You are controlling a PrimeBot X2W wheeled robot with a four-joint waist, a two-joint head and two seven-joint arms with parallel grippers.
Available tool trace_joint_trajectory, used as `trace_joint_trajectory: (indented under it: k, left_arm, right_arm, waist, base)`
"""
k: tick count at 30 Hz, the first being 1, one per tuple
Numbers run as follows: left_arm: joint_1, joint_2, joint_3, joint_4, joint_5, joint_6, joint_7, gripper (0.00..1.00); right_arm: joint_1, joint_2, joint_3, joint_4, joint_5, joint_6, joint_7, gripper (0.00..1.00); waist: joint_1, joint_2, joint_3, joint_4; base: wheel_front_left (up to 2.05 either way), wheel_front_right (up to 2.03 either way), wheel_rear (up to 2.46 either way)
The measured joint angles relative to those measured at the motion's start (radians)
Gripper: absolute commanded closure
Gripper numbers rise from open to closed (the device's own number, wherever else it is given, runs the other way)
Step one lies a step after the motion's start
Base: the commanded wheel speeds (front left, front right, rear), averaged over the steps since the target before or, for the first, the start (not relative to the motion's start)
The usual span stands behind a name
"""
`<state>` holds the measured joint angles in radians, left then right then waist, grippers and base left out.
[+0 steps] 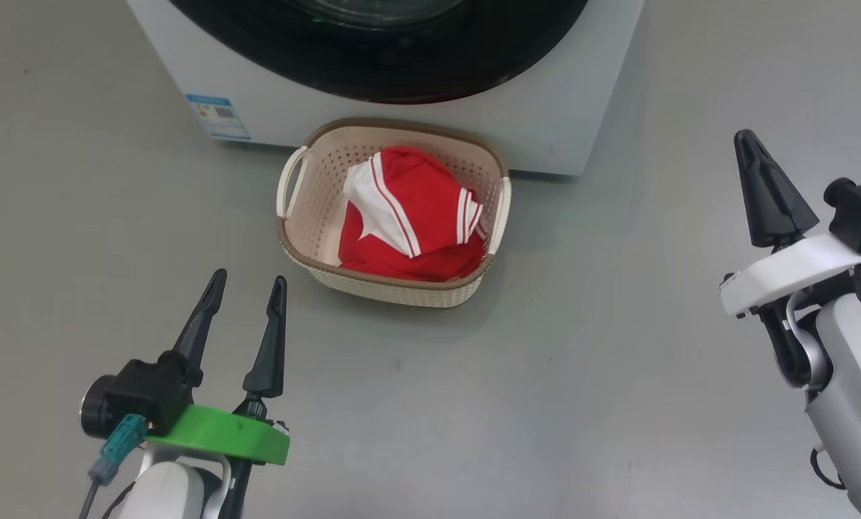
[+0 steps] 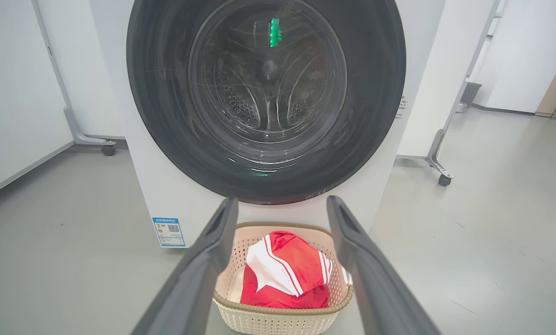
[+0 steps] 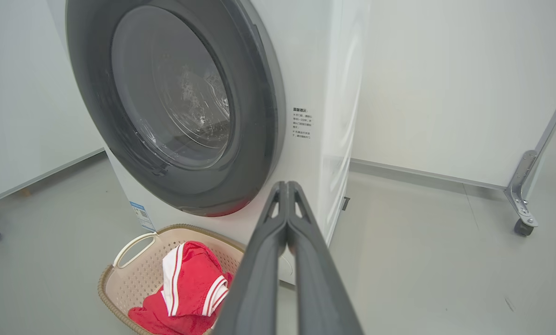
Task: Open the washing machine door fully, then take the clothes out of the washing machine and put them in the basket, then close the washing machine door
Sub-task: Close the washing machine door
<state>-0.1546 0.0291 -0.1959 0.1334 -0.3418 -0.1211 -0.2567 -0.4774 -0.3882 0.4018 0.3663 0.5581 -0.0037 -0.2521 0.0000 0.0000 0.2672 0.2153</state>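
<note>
**Inspector:** Grippers, nearest first?

**Assistant:** Two. The left gripper is at near left, fingers spread wide, holding nothing. The right gripper is at near right, fingers pressed together with nothing between them.

**Inspector:** Beyond them?

**Assistant:** One basket on the grey floor. It sits just beyond and to the right of the left gripper, well left of the right gripper, touching neither. The clothes are heaped inside it, red, with a white-panelled piece on top. Number of pieces: cannot tell.

**Inspector:** Farther?

**Assistant:** One washing machine directly behind the basket, with one blue label sticker at its lower left. One washing machine door, shut flush. Wheeled white partitions stand on either side.
</note>
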Motion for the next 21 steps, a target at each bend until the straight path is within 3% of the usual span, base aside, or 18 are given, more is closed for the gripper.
trace_joint_trajectory:
  k: [7,16,17,18,19,21]
  left_arm:
    - [0.042,0.002,0.029,0.014,0.001,0.0,0.0,0.0]
    - [0.107,0.005,0.066,0.019,0.004,0.0,0.0,0.0]
    - [0.108,0.005,0.069,0.019,0.003,0.0,0.0,0.0]
    - [0.111,0.005,0.071,0.019,0.003,0.0,0.0,0.0]
    - [0.115,0.005,0.075,0.02,0.003,0.0,0.0,0.0]
    - [0.138,0.005,0.09,0.02,0.003,0.0,0.0,0.0]
  right_arm:
    - [0.156,0.021,-0.085,-0.065,0.013,-0.043,0.0,1.0]
    - [0.352,0.051,-0.165,-0.148,0.008,-0.07,0.0,1.0]
    - [0.37,0.054,-0.179,-0.155,0.003,-0.071,0.0,0.72]
    - [0.388,0.057,-0.191,-0.163,-0.001,-0.072,0.0,0.11]
    - [0.404,0.061,-0.199,-0.172,-0.009,-0.079,0.0,0.0]
    - [0.437,0.076,-0.211,-0.199,-0.022,-0.08,0.0,0.0]
  waist:
    - [0.0,0.0,-0.075,-0.079]
    - [-0.0001,0.0,-0.157,-0.149]
    - [0.0,0.0,-0.165,-0.154]
    - [0.0,0.0,-0.172,-0.158]
    - [-0.0001,0.0,-0.18,-0.163]
    - [-0.0001,0.0,-0.198,-0.176]
  base:
    - [0.0,0.0,0.0]
    - [0.0,0.0,0.0]
    - [0.0,0.0,0.0]
    - [0.0,0.0,0.0]
    - [0.0,0.0,0.0]
    - [0.0,0.0,0.0]
